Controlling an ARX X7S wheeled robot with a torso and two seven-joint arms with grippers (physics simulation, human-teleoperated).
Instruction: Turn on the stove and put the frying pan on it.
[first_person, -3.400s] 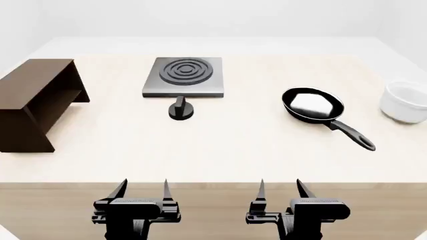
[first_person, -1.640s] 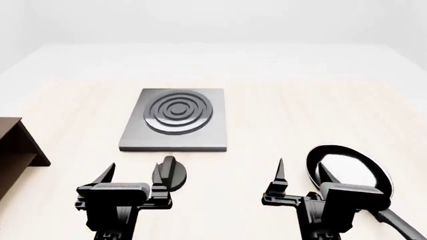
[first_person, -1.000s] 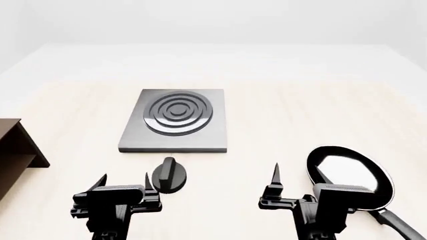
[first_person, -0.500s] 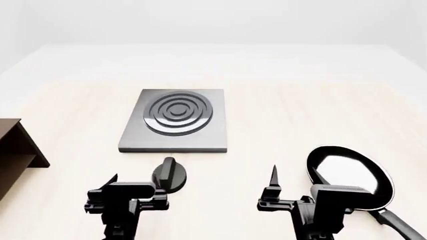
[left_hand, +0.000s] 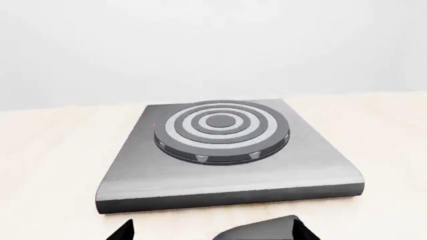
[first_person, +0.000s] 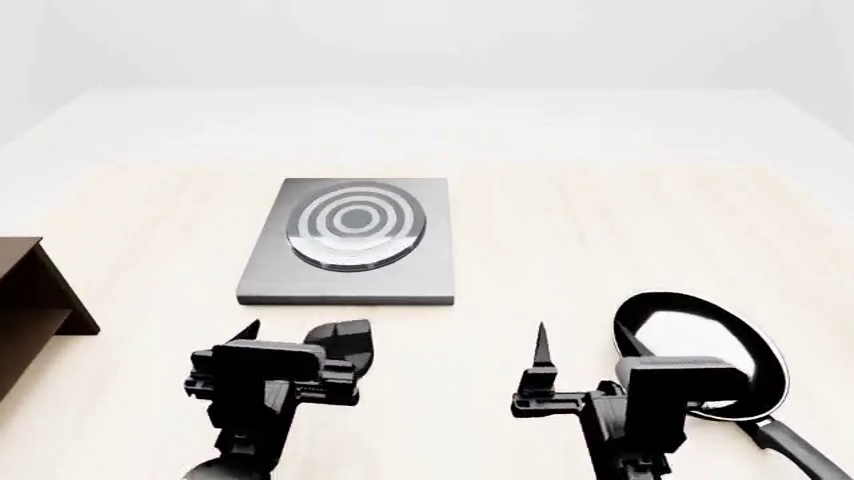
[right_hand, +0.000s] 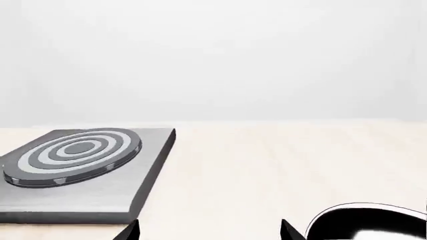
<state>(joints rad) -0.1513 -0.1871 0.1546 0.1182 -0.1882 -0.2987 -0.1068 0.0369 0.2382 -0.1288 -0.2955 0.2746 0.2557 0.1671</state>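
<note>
In the head view the left tool (first_person: 310, 345) sits at lower left of the frame with its 2 fingers around the black knob (first_person: 350, 342), which lies on the bench (first_person: 561, 230) just in front of the stove (first_person: 350, 252); whether the fingers press the knob or only flank it cannot be told. The right tool (first_person: 587, 355) at lower right holds nothing, its fingers spread wide, one of them overlapping the near rim of the frying pan (first_person: 701, 345). The pan rests on the bench at lower right, handle running toward the frame's bottom right corner. The stove's burner rings (left_hand: 220, 127) show pale against the grey slab. A brown shelf (first_person: 34, 300) is cut by the left edge.
</note>
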